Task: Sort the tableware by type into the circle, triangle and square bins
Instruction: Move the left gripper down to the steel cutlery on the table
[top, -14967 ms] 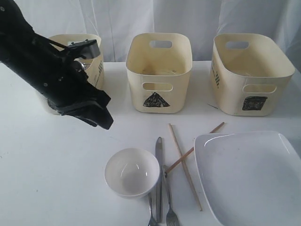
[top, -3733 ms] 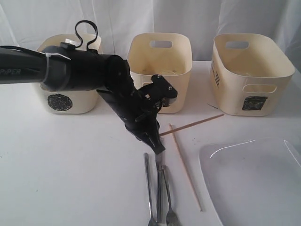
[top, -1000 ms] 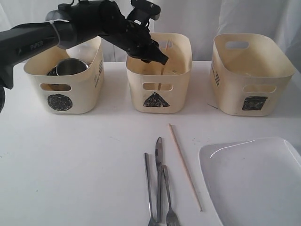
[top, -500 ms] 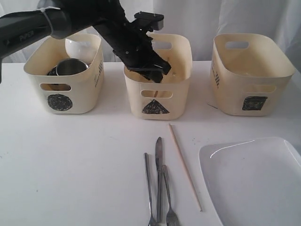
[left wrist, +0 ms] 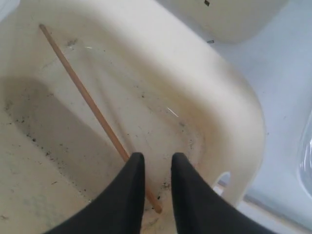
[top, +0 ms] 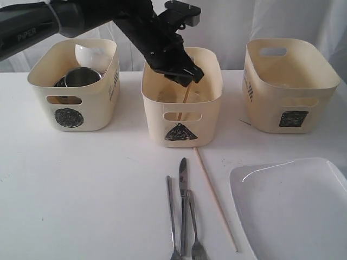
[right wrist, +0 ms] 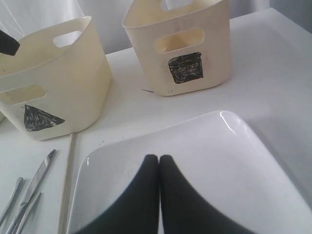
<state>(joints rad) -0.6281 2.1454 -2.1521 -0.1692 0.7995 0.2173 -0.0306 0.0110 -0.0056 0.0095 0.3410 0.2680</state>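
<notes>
My left gripper point(left wrist: 157, 156) hovers narrowly parted over one chopstick point(left wrist: 87, 100) in the triangle bin point(top: 209, 122); right gripper point(right wrist: 159, 158) pressed together; three cutlery pieces point(top: 183, 211) bottom centre.

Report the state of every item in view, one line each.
circle bin, holds a steel mug and a white bowl
triangle bin, holds one chopstick leaning inside
square bin, contents not visible
second chopstick, lying on the table
cutlery, lying on the table
plate, flat on the table
left gripper, jaws slightly apart over the triangle bin, clamping nothing
right gripper, shut, empty, over the plate
</notes>
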